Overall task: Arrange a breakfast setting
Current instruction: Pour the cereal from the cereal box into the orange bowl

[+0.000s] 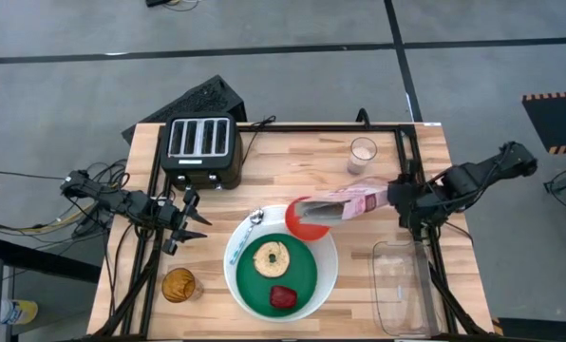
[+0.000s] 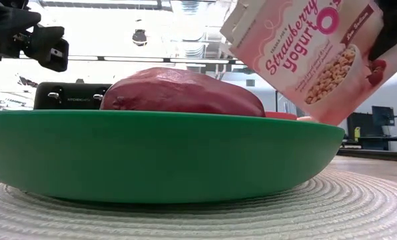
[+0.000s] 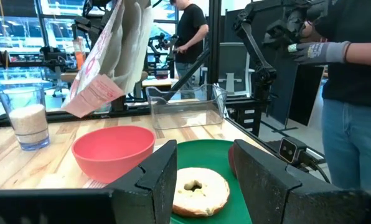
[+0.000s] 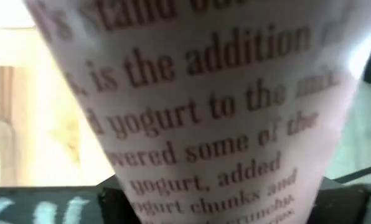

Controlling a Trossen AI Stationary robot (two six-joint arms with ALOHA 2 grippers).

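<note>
On green plate (image 1: 302, 275): bagel (image 1: 271, 257), red item (image 1: 283, 296)

cereal box (image 1: 345, 202) tilted over red bowl (image 1: 305, 222), blocking above

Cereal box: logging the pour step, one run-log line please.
right gripper: holds cereal box tipped over red bowl | left gripper: open, idle

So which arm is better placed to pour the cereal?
The right. Its gripper already holds the cereal box tipped over the red bowl; the left gripper waits open and empty beside the plate.
</note>
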